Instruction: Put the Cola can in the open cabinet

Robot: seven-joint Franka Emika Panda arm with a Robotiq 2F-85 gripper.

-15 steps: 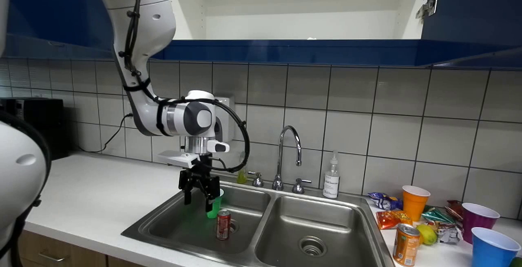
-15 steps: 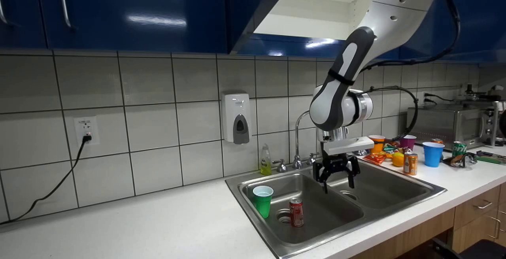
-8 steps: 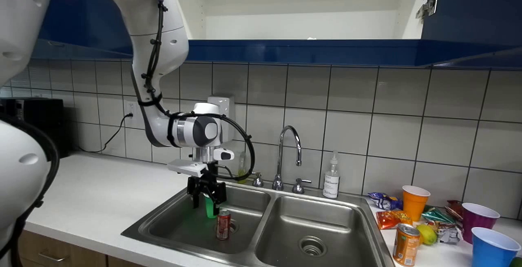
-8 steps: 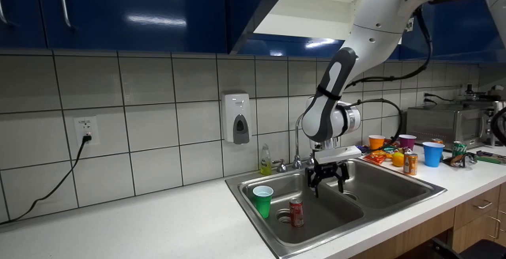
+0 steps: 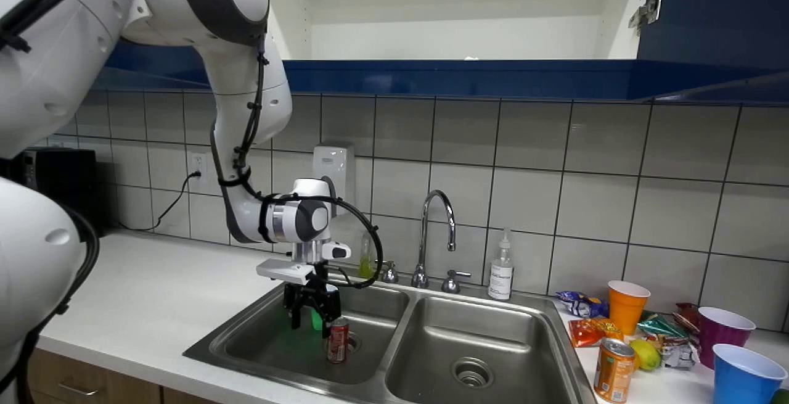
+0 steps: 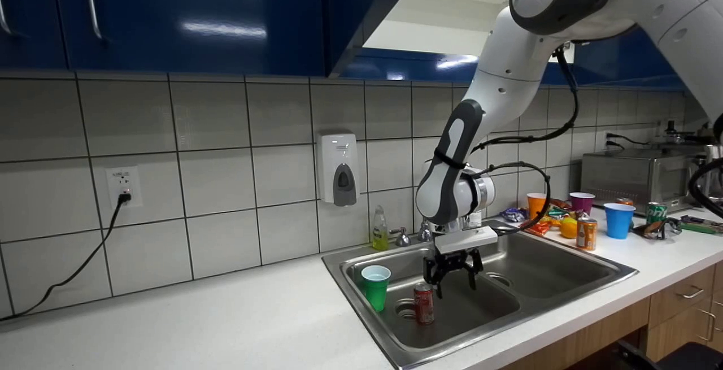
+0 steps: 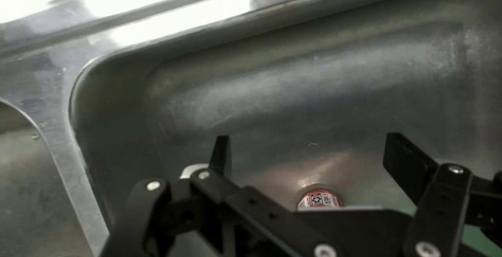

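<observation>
The Cola can (image 5: 338, 342) (image 6: 423, 305), slim and red, stands upright in a basin of the steel sink, beside its drain. Low over that same basin hangs my gripper (image 5: 311, 328) (image 6: 456, 292), pointing down, its tips apart from the can. In the wrist view the gripper (image 7: 308, 137) is wide open with nothing between its fingers; part of the Cola can (image 7: 319, 198) shows below the gap, the remainder covered by the gripper body. Above the sink, the open cabinet (image 5: 456, 37) (image 6: 435, 34) shows its white interior and dark blue lower edge.
A green cup (image 6: 375, 288) stands near the can in the same basin. Behind rise the faucet (image 5: 424, 237) and a soap bottle (image 5: 501, 271). Beside the sink are an orange can (image 5: 614, 370), a blue cup (image 5: 746, 373) and snack bags. A cabinet door (image 6: 361, 14) juts outward.
The arm has come down into the sink area, bringing the open gripper lower and nearer the Cola can. The can and cups have stayed in place.
</observation>
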